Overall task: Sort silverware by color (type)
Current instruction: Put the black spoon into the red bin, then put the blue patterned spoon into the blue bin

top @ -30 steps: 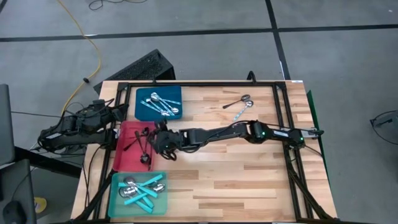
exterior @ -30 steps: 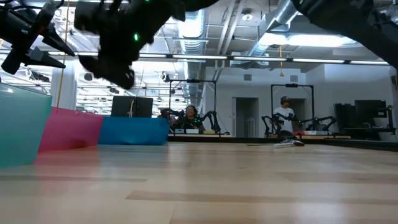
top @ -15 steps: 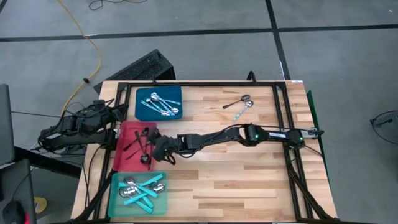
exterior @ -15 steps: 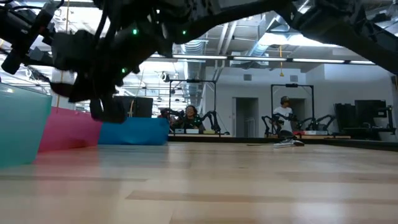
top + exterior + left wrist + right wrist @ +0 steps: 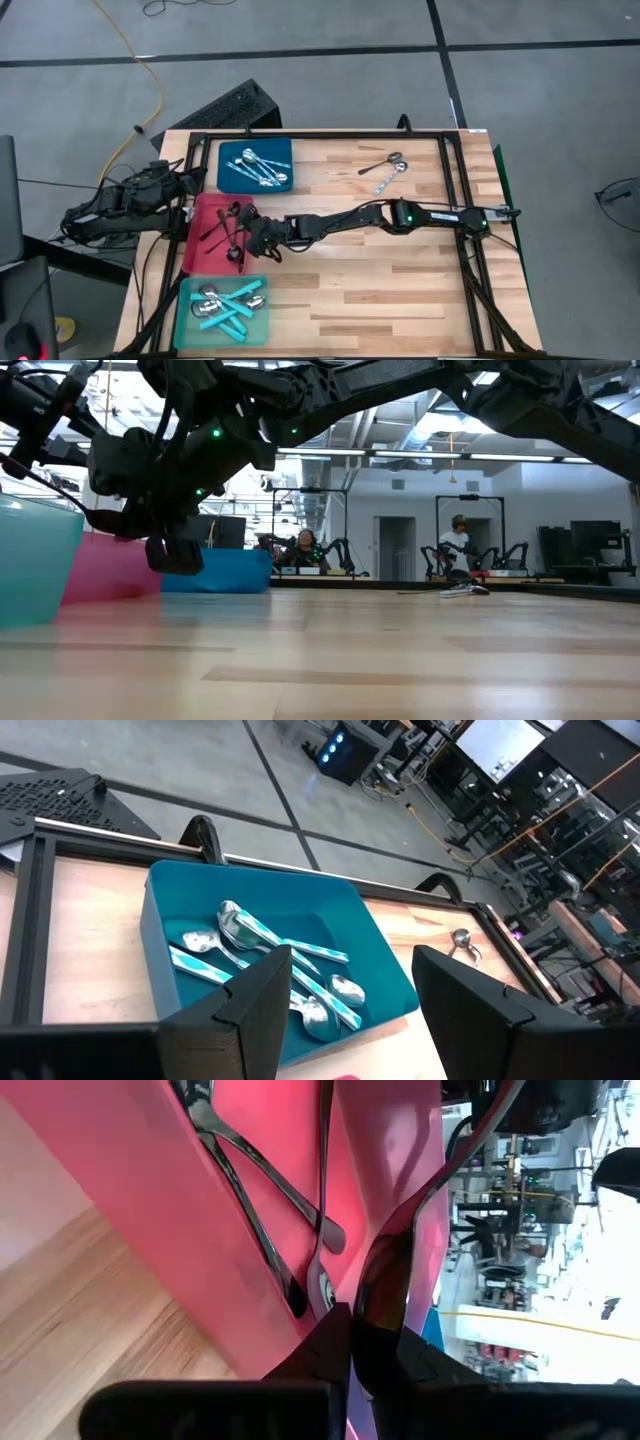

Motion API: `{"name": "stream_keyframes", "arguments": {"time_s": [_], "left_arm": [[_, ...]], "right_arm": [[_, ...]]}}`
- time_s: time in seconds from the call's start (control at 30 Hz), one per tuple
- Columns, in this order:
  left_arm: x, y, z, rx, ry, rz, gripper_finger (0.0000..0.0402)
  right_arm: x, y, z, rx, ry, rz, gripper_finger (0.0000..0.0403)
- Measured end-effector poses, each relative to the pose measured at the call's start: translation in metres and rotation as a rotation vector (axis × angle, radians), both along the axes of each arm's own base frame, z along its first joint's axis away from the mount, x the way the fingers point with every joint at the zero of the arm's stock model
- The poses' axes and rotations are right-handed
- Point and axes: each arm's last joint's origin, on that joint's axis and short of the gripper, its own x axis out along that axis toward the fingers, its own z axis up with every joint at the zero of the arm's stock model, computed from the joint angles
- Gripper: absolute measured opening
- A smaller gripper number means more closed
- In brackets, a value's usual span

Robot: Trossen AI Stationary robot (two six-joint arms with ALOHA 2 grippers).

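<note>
My right gripper (image 5: 250, 240) reaches across the table over the red tray (image 5: 205, 262) and is shut on a black spoon (image 5: 440, 1175). Other black spoons (image 5: 262, 1190) lie flat in that tray. The blue tray (image 5: 225, 180) holds shiny silver spoons (image 5: 262, 942). Turquoise-handled spoons (image 5: 228, 305) lie in the teal tray (image 5: 185, 335). A black spoon (image 5: 380, 164) and a turquoise-handled spoon (image 5: 390, 178) lie on the bare wood near the far edge. My left gripper (image 5: 350, 990) is open and waits off the table's left side, facing the blue tray. My right gripper pinches the black spoon at its bowl end (image 5: 385, 1285) between the two fingers (image 5: 325, 1342). The fingers come slanting down from the table's right side. The handle (image 5: 470, 1135) sticks out beyond the fingertips over the red tray; whether it touches the tray I cannot tell.
The three trays stand in a column along the table's left edge, blue farthest, teal nearest. A black frame rail (image 5: 450, 170) runs round the tabletop. Bare wood (image 5: 380, 290) stretches over the middle and right. People sit in the room beyond (image 5: 458, 545).
My right gripper has moved a little toward the table's left and near edges and has come down over the red tray's right side, still shut on the black spoon. The left arm has kept still.
</note>
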Motion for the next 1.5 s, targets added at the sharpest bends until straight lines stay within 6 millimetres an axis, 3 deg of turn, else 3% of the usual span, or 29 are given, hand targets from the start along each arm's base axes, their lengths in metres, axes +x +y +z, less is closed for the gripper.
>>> {"name": "stream_keyframes", "arguments": {"time_s": [0.27, 0.57, 1.2, 1.5], "left_arm": [[0.000, 0.000, 0.000, 0.001, 0.001, 0.001, 0.0195], [0.000, 0.000, 0.000, 0.001, 0.001, 0.000, 0.0195], [0.000, 0.000, 0.000, 0.001, 0.001, 0.000, 0.0195], [0.000, 0.000, 0.000, 0.001, 0.001, -0.002, 0.0195]], "right_arm": [[0.000, -0.002, 0.000, 0.025, -0.004, 0.005, 0.0048], [0.001, -0.003, 0.000, 0.168, -0.050, -0.027, 0.0057], [0.003, -0.010, 0.005, 0.363, -0.168, -0.127, 0.0177], [0.001, -0.010, 0.015, 0.516, -0.236, -0.220, 0.0191]]}}
